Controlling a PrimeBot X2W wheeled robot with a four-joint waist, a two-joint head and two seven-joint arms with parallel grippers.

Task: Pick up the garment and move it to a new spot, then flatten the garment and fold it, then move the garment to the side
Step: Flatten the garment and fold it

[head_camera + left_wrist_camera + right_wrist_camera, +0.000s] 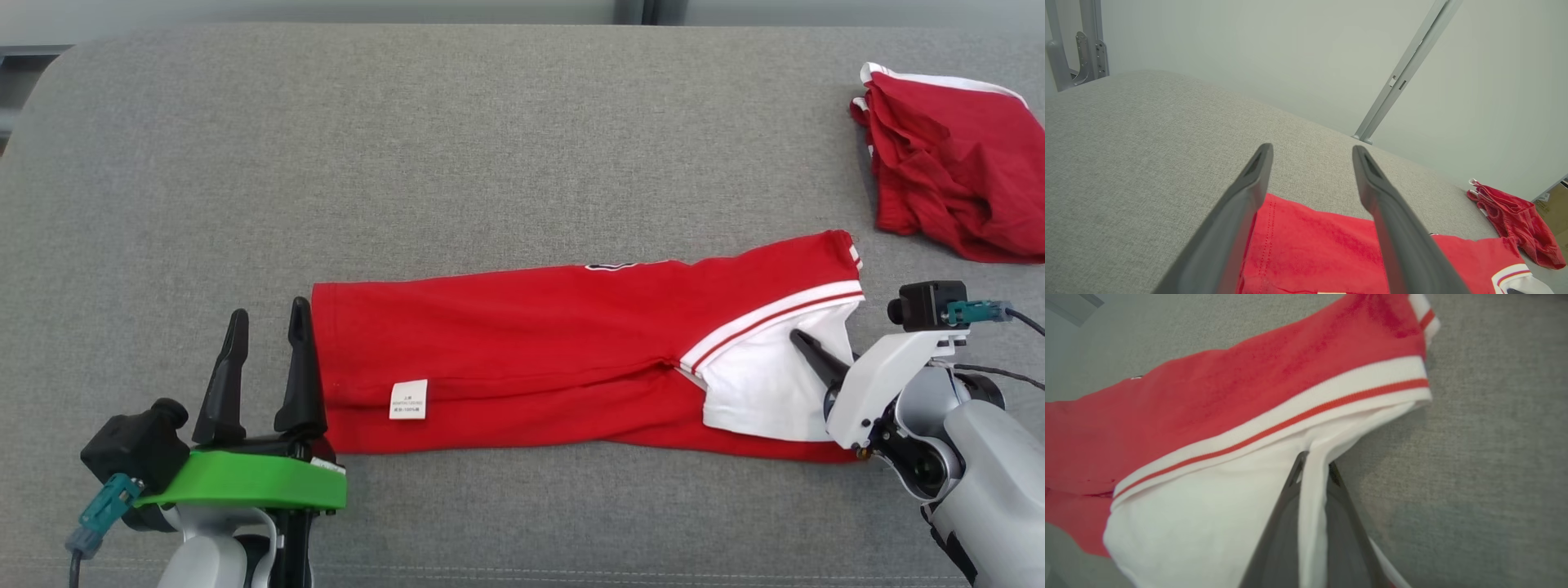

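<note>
We see the red garment [531, 359] lying as a long folded strip across the near part of the grey table [490, 147]. Our right gripper [1314, 459] has its fingers pinched shut on the white fabric at the strip's right end. Our left gripper [268, 310] sits at the hem end, fingers spread wide, holding nothing. A crumpled red cloth [947, 163] lies at the far right.

Garment [522, 359] red (white panel [759, 392], red-striped band [767, 322]), cushion [408, 163] heathered grey.
</note>
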